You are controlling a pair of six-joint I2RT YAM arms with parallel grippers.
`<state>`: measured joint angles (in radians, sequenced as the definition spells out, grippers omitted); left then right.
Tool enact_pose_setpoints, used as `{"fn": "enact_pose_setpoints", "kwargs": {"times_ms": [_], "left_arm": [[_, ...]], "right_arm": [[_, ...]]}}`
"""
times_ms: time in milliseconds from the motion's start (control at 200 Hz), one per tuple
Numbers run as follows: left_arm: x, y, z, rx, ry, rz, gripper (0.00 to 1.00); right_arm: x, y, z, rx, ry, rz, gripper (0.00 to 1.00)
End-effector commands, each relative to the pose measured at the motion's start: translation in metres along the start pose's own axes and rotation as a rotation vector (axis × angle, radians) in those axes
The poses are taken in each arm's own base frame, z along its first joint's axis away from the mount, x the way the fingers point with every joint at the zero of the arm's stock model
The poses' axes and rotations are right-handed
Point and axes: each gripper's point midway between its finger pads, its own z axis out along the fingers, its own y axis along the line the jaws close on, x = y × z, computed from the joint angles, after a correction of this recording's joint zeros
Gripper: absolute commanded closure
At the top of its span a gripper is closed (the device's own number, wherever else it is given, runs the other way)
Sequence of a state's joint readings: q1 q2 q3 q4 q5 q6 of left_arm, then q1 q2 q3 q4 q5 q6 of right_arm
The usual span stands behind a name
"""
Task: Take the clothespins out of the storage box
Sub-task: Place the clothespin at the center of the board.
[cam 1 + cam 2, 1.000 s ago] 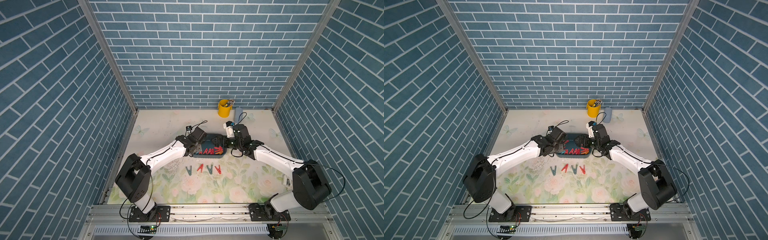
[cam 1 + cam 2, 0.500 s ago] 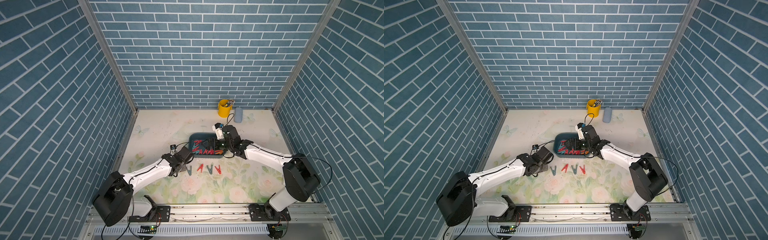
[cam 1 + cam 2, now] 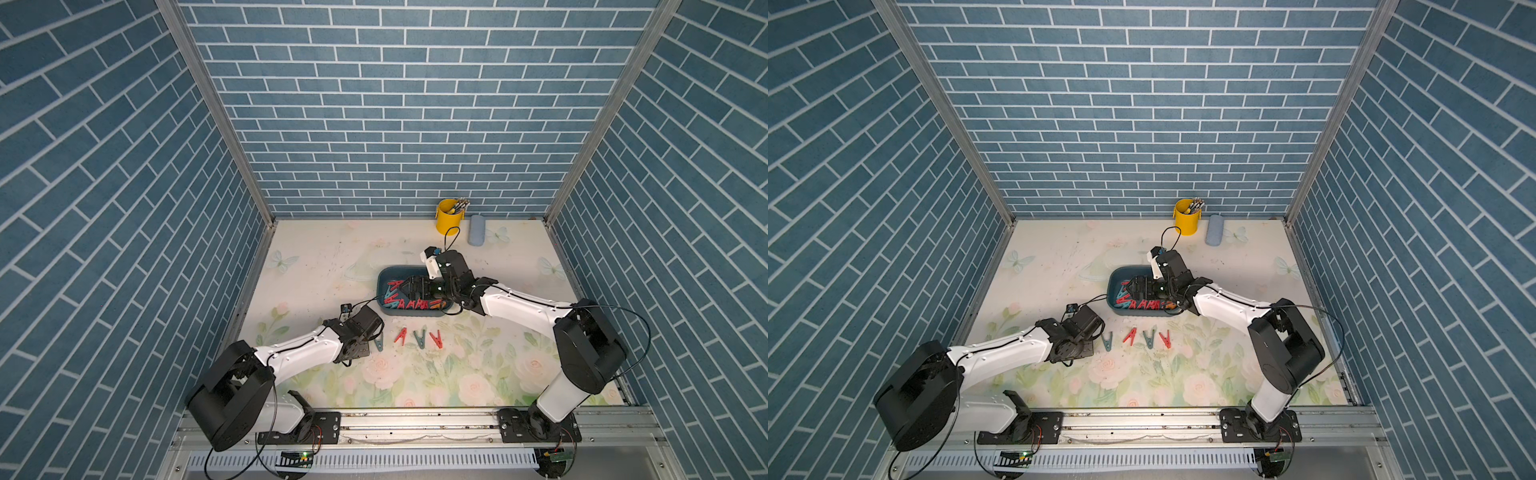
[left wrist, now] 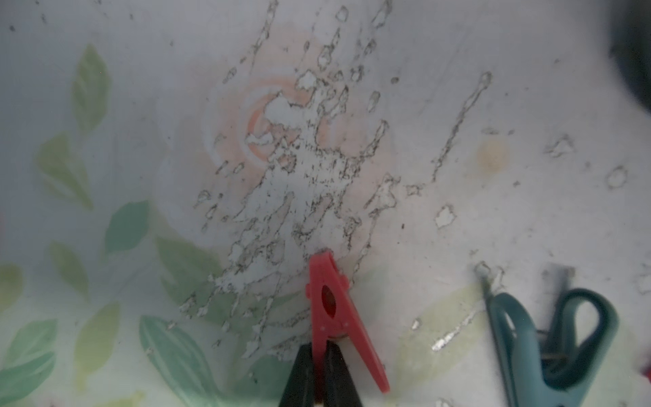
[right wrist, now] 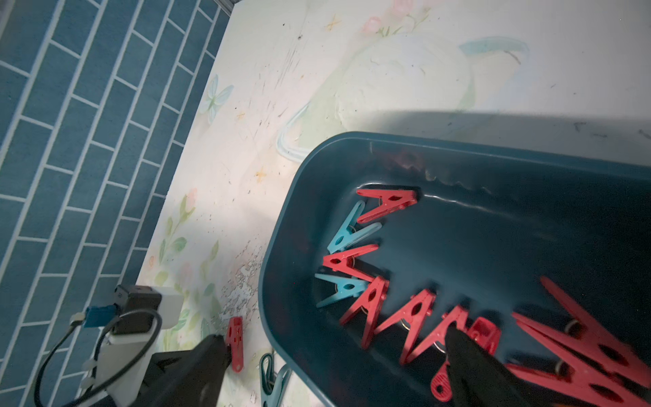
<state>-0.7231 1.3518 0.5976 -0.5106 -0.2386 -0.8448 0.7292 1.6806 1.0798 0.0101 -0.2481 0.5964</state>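
Four clothespins point(image 3: 401, 336) lie beside the left pincer point(image 4: 318, 347); it grips another red one point(image 4: 329, 303). The right pincer point(image 3: 406, 286) gapes open above the storage box point(image 5: 493, 246).

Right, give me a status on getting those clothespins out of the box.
Done: four clothespins lie in a row on the mat in front of the storage box. In hand: the left gripper is pinching a red clothespin at the mat beside that row. The right gripper is open, above the box. Left: roughly a dozen pins, mostly red, lie in the box.
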Motion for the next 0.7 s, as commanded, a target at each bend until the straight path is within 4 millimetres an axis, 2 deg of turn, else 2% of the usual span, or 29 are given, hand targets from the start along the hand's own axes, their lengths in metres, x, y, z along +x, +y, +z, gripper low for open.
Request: {"fn": "enact_pose_setpoints", "kwargs": {"times_ms": [0, 65, 165, 280, 315, 415, 545, 615, 695], "left_arm": [[0.005, 0.001, 0.006, -0.009, 0.021, 0.029, 0.80], [0.004, 0.000, 0.005, -0.010, 0.021, 0.033, 0.73], [0.001, 0.001, 0.001, -0.016, 0.011, 0.033, 0.55], [-0.010, -0.001, -0.009, -0.016, -0.018, 0.034, 0.52], [-0.015, -0.003, -0.013, -0.010, -0.028, 0.036, 0.50], [-0.032, -0.017, -0.028, 0.044, -0.073, 0.030, 0.42], [-0.056, -0.040, -0.052, 0.146, -0.137, 0.031, 0.20], [-0.069, -0.049, -0.064, 0.182, -0.172, 0.028, 0.01], [-0.082, -0.060, -0.077, 0.223, -0.211, 0.035, 0.00]], "right_arm": [[-0.004, -0.009, 0.005, 0.072, 0.004, -0.012, 0.01], [-0.004, -0.016, 0.008, 0.114, 0.015, -0.028, 0.00], [-0.004, -0.026, 0.010, 0.179, 0.037, -0.060, 0.10], [-0.006, -0.042, 0.011, 0.274, 0.056, -0.101, 0.24], [-0.006, -0.047, 0.012, 0.302, 0.067, -0.112, 0.26], [-0.007, -0.056, 0.015, 0.362, 0.092, -0.150, 0.38], [-0.009, -0.066, 0.021, 0.416, 0.127, -0.200, 0.55], [-0.010, -0.071, 0.024, 0.444, 0.150, -0.219, 0.66], [-0.009, -0.079, 0.027, 0.478, 0.180, -0.233, 0.69]]}}
